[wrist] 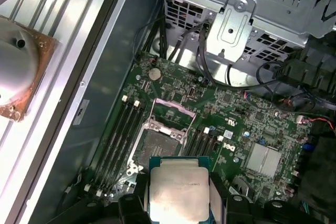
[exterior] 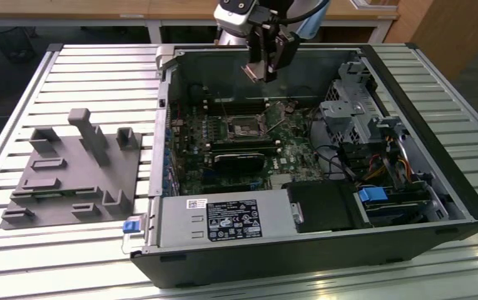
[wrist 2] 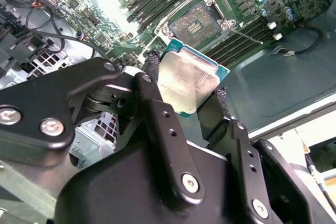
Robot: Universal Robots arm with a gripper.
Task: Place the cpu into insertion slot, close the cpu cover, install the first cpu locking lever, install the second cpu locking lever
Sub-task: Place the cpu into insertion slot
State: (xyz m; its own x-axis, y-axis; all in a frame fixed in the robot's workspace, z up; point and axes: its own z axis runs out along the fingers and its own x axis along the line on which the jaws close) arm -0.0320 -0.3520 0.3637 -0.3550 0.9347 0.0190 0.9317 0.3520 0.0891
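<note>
Grips the cpu (wrist 2: 188, 83) by two opposite edges in the end effector (wrist 2: 186, 80), with the black fingers (wrist 2: 152, 61) set wide onto the green border of the chip, probably so as to leave the underside free for seating. Holds it high over the open computer case (exterior: 306, 256), well apart from the board and roughly above the insertion slot (exterior: 246, 129). Shows, in both wrist views, a flat square chip with a dull silver-tan metal top, a little scuffed, rounded at the corners of the lid. Not yet seated, to judge from the slot: bare, with a dark square centre of fine contacts inside a silvery rim, set into green circuit board between rows of long black memory slots (wrist: 113, 140). Cpu cover (wrist: 176, 106), a thin metal frame, apparently tipped up at one side of the slot and thus clear of the opening. Case laid on a desk (exterior: 97, 69) of ribbed pale metal slats, beside a grey moulded fixture (exterior: 72, 169) at the exterior view's left.
</note>
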